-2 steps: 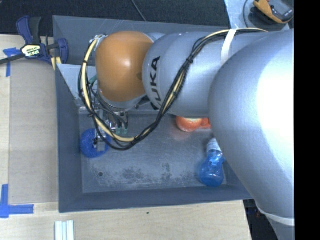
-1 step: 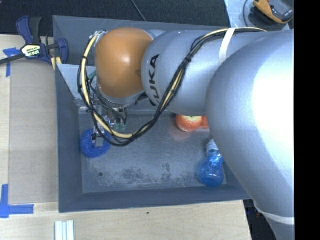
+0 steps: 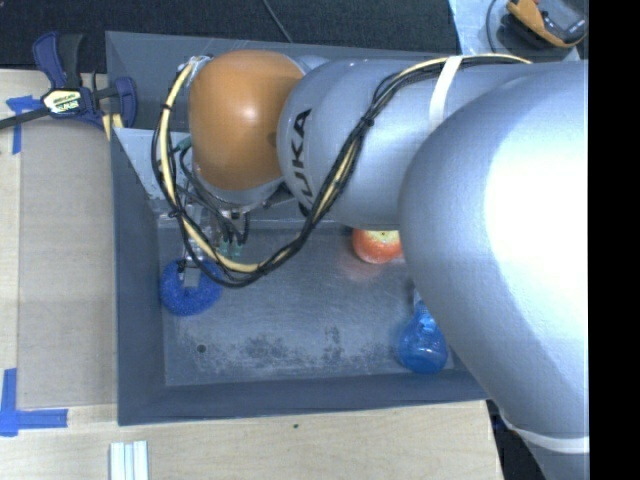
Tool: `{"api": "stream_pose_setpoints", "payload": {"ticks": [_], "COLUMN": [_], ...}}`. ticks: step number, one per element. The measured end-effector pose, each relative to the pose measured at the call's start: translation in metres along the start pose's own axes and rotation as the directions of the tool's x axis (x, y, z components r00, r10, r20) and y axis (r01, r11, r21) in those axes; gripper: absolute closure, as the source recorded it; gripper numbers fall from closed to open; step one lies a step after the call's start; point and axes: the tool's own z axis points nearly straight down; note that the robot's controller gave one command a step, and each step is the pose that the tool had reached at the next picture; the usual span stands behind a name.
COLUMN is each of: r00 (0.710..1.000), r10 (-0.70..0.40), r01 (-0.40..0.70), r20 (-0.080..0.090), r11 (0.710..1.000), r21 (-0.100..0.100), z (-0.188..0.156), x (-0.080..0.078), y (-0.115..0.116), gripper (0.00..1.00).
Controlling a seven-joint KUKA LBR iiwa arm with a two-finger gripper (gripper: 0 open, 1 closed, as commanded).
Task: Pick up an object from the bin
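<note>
Arm: huge silver KUKA link (image 3: 500, 218) fills the right side of the frame, way closer to the camera than anything else, reaching in toward the upper left

Orange cover: round orange dome (image 3: 238, 118) on the wrist, upper left of centre, with yellow and black cables (image 3: 340, 163) looped around it and hanging below

Claw: claw (image 3: 190, 271) pokes down out of the wrist clutter just under the dome, low over the left part of the bin floor. Honestly can't tell if it's open or closed, the cables are in the way

Blue lump: small crumpled-looking blue lump (image 3: 188, 296) right under the claw tip, lower left of the bin, near the left wall. Can't tell if they're actually touching

Apple: red-and-yellow apple-looking thing (image 3: 377, 245) mid-frame, tucked against the arm's lower edge, well apart from the claw

Blue bottle: see-through blue bottle-shaped thing (image 3: 420, 343) lower right of the floor, partly under the arm

Bin: grey metal bin (image 3: 300, 393), scuffed floor
</note>
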Motion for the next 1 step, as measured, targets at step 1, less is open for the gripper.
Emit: {"api": "stream_pose_setpoints", "payload": {"ticks": [1], "r00": [0.997], "r10": [-0.078], "r01": [0.078], "r20": [0.001], "r11": [0.997], "r21": [-0.002], "z": [0.0764], "x": [0.0144], "y": [-0.0049], "gripper": [0.0]}}
